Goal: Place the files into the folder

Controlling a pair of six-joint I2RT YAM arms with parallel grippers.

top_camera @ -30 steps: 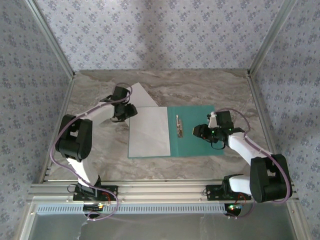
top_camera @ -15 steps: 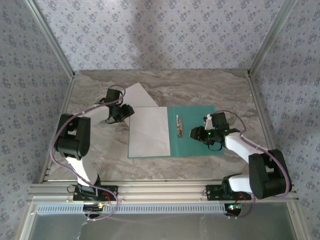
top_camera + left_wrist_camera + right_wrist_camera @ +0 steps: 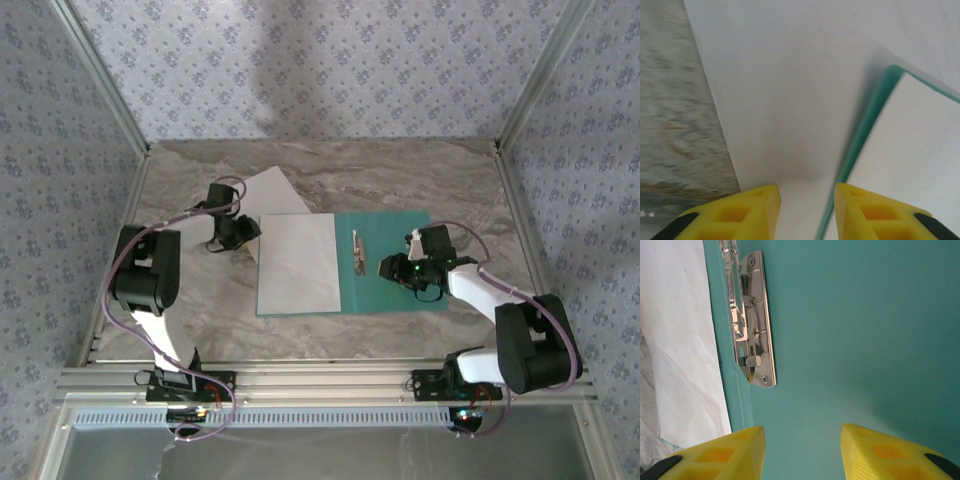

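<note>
The teal folder [image 3: 392, 262] lies open on the table, with its metal clip [image 3: 358, 250] by the centre fold. One white sheet [image 3: 298, 262] covers its left half. A second white sheet [image 3: 270, 188] lies tilted on the table behind the folder's far-left corner. My left gripper [image 3: 249, 230] is open and low over that loose sheet [image 3: 790, 85], beside the folder's teal edge [image 3: 867, 122]. My right gripper [image 3: 384, 266] is open over the bare teal half [image 3: 855, 325], just right of the clip [image 3: 752, 325]. Nothing is between either pair of fingers.
The marble table [image 3: 420, 180] is walled by patterned panels with metal posts at the far corners [image 3: 500, 145]. An aluminium rail [image 3: 330, 380] runs along the near edge by the arm bases.
My left gripper has drawn back left and slightly nearer, along the folder's far-left corner. My right gripper slid left toward the clip, then held still.
</note>
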